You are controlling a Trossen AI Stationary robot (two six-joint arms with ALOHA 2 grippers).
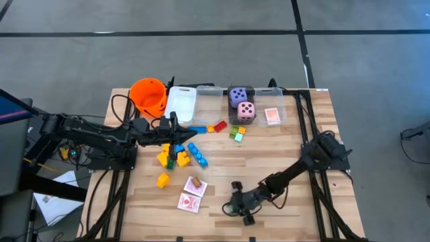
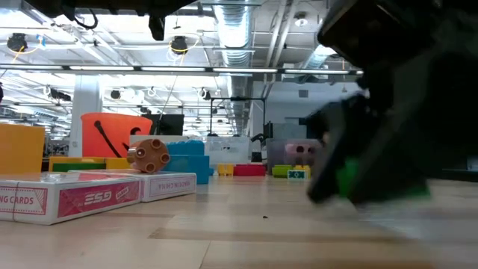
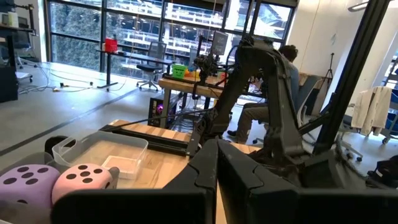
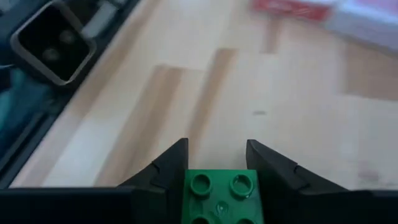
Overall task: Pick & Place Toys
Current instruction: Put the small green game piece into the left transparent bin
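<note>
Green block (image 4: 221, 194): seated between the fingers of the right end effector (image 4: 217, 163), which has closed partway onto it, low against the desk (image 4: 186, 93) at its near edge. The hold looks narrow, taken on the block's sides only. Risk, as a judgement: a quick lift or swing could let the smooth plastic twist or slip out, since only the fingertips bear on it. The playing cards (image 1: 192, 193) lie just beside this end effector. The left end effector (image 1: 176, 132) is fully closed and empty, over the loose blocks (image 1: 180, 154) well apart. Surface: bare pale wood planks. Room: a person seated at a bench beyond.
</note>
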